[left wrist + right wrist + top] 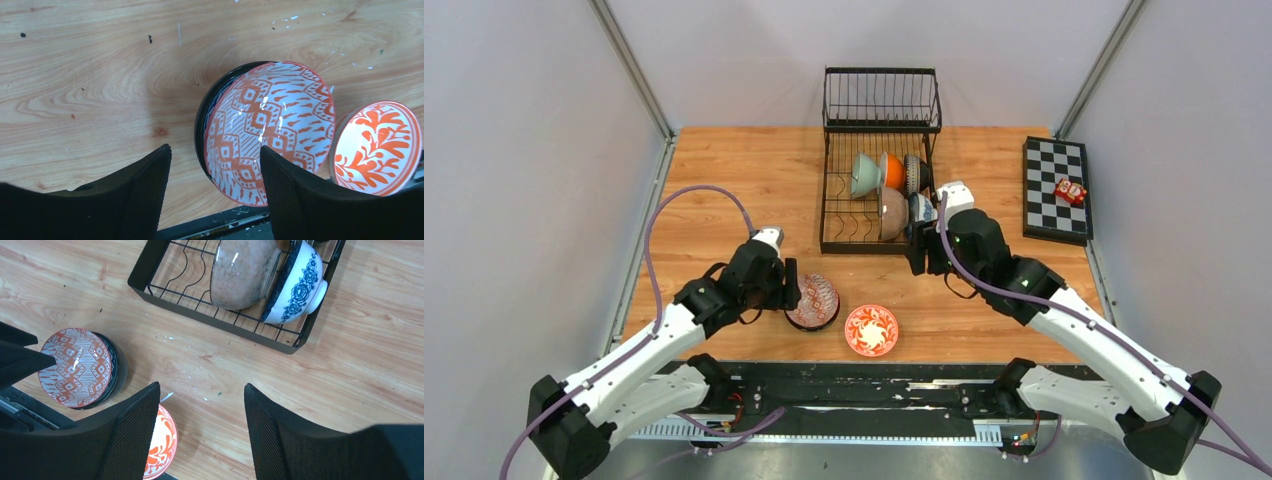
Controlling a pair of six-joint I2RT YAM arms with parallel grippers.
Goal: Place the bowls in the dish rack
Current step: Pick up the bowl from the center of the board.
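Observation:
A red-patterned bowl (pixel 813 301) with a dark outside sits on the table near the front edge, and an orange-red floral bowl (pixel 871 330) sits just right of it. My left gripper (pixel 790 291) is open, and its jaws straddle the near rim of the red-patterned bowl (pixel 270 125): one finger stands over the inside, the other over bare wood, with a gap to the rim. The black dish rack (pixel 881 100) holds several bowls on edge, among them a pale green one (pixel 865 174) and a blue-and-white floral one (pixel 300 285). My right gripper (pixel 200 390) hangs open above bare table in front of the rack's corner.
A checkered board (pixel 1049 215) with a small red toy (pixel 1070 190) lies at the right edge of the table. The black front rail (pixel 854 385) runs close in front of the two loose bowls. Grey walls enclose the table on three sides.

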